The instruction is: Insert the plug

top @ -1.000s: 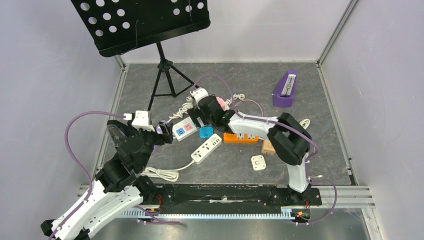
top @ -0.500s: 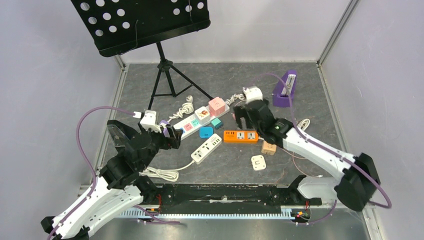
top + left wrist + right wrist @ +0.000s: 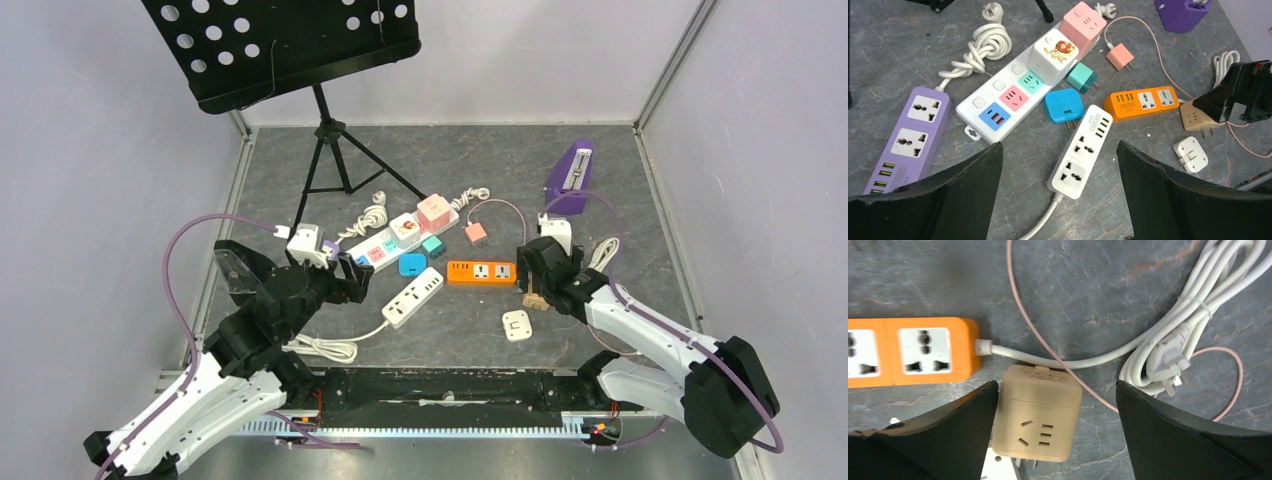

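Both spread apart, empty: right pincer (image 3: 1055,390) over beige cube adapter (image 3: 1040,412) beside orange power strip (image 3: 908,352); left pincer (image 3: 1059,147) above white power strip (image 3: 1080,155).

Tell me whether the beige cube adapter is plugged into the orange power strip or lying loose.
Loose: the beige cube adapter lies beside the orange power strip, at its cord end, prongs in no socket.

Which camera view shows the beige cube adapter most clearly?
The right wrist view: the beige cube adapter lies large and sharp, socket holes up, between the fingers of the open right gripper. The left wrist view shows it small, partly behind that gripper. The top external view shows only a bit beside the gripper.
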`<state>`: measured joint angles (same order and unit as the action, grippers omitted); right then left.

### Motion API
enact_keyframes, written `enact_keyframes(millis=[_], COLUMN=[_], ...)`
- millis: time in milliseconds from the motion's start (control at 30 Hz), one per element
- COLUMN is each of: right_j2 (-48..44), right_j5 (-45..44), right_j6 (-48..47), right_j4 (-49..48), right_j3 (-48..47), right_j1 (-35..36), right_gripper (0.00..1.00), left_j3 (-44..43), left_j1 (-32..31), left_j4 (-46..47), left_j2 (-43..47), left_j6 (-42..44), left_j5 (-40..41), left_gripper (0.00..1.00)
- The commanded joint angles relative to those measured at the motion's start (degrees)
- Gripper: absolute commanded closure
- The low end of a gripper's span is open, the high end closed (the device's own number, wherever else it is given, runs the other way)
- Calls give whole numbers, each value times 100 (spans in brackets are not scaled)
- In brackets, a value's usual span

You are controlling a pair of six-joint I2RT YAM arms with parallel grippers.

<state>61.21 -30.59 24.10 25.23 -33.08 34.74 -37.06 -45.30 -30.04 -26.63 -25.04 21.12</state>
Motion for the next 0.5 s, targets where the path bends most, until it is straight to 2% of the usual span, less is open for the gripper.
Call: enact_keyframes(millis=[0, 233, 467], right_j2=[86, 96, -191], right_j5=[426, 1054, 1628], right_j6=[406, 474, 385], right_j4=[-243, -481, -770], right_j3=[223, 502, 389], right_j1=[-376, -612, -679], right_gripper=[13, 24, 67], left_j3=[49, 101, 168], left_j1=[12, 12, 12], left_j4=[165, 165, 420], left_j2=[-133, -272, -517], left_j6=[-263, -324, -538], left_j5=[-97, -56, -334], left_gripper=[11, 12, 12])
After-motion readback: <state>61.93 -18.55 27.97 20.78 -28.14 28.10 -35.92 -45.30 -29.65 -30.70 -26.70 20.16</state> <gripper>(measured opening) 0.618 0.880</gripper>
